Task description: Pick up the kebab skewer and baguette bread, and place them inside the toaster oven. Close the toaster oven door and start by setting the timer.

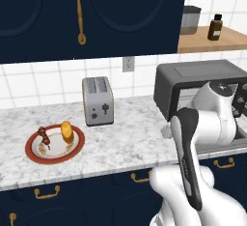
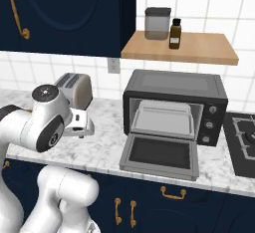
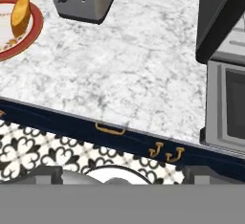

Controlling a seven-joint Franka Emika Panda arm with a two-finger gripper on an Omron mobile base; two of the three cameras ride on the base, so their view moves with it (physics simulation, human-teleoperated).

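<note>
On the counter's left, a red-rimmed plate [image 1: 33, 156] carries the kebab skewer [image 1: 44, 135] and the golden baguette bread [image 1: 67, 131]. In the hand view the baguette bread [image 3: 20, 16] lies at the top left, on the plate [image 3: 29, 39]. The dark toaster oven [image 2: 174, 85] stands at the right. Its door [image 2: 159, 155] is folded down flat, and a metal tray [image 2: 162, 117] shows inside. My gripper [image 3: 125, 174] hovers over the counter's front edge, between plate and oven. It is open and holds nothing.
A silver slot toaster [image 1: 97, 100] stands by the wall between plate and oven. Above the oven, a wooden shelf [image 2: 199, 53] holds a jar [image 2: 157, 24] and a brown bottle [image 2: 175, 34]. A stove [image 2: 244, 137] sits at the far right. Dark upper cabinets hang overhead.
</note>
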